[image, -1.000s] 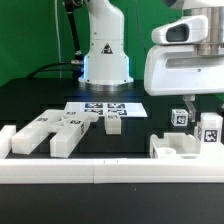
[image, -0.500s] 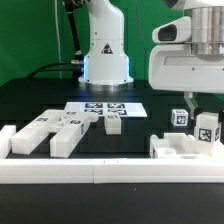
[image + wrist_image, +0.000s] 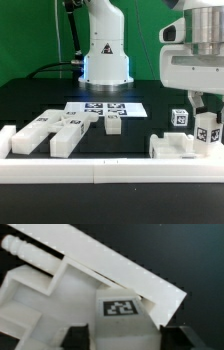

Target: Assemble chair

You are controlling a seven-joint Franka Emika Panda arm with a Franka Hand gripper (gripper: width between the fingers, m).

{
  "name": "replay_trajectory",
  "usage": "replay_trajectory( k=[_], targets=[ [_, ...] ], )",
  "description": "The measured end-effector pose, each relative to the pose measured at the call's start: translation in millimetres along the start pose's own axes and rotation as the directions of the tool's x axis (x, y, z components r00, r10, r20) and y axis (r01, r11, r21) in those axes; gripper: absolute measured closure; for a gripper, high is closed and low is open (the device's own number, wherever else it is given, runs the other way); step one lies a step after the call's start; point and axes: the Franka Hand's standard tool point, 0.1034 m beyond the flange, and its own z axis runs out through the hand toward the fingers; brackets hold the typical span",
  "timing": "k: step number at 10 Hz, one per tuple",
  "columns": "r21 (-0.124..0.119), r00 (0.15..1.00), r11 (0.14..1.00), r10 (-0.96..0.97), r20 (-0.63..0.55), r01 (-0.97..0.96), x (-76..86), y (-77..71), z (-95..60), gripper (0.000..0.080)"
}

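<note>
Seeing the end effector open while staying in place over the last second, I judge the post, upright between its jaws on the base just beneath, seated and being released, though I cannot tell whether the grip is off.

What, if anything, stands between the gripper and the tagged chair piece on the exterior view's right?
Nothing visible. The gripper sits directly over the tagged chair piece, one finger on each side, with no other part between.
</note>
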Motion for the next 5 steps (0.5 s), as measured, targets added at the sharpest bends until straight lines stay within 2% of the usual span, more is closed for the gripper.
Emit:
replay_trajectory(
  k=[1, 2, 3, 5],
  targets=[
    [0.0, 0.999, 0.999, -0.034, 0.0, 0.034, 0.0, 0.0, 0.0, 0.0266],
    [0.0, 0.998, 0.998, -0.065, 0.0, 0.065, 0.0, -0.3, -0.3, 0.0266],
    [-0.002, 0.99, 0.99, -0.141, -0.002, 0.141, 0.4, -0.3, -0.3, 0.0171],
    [-0.004, 0.933, 0.933, -0.36, -0.004, 0.36, 1.2, -0.5, -0.1, 0.0156]
  ],
)
